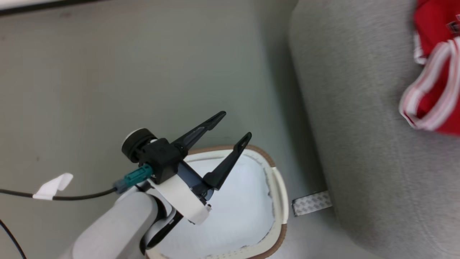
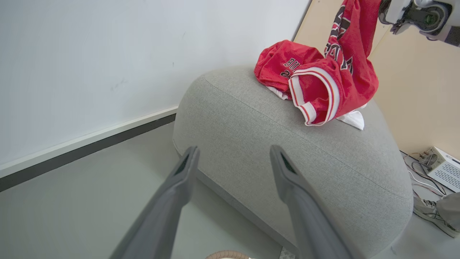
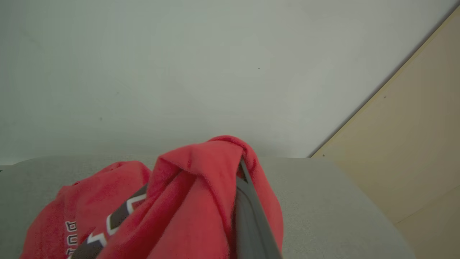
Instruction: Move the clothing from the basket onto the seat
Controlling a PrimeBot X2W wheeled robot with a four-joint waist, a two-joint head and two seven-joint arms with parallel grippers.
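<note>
My left gripper (image 1: pixel 237 125) is open and holds nothing, hovering over the far rim of the white basket (image 1: pixel 278 187), whose tan edge (image 2: pixel 226 254) also peeks in below the fingers. The basket's white inside is bare where it shows. Beyond it stands the grey seat (image 1: pixel 359 126), with red clothing (image 2: pixel 312 90) heaped on top. One more red garment (image 2: pixel 354 39) hangs from my right gripper (image 3: pixel 230 169), which is shut on it above the heap. The cloth drapes over that gripper and hides one finger.
A black cable with a white tape tag (image 1: pixel 54 186) hangs from my left gripper above the grey floor at the left. A tape patch (image 1: pixel 311 202) sits between basket and seat. A white box with wires (image 2: pixel 444 167) and a person's shoe (image 2: pixel 431 214) are behind the seat.
</note>
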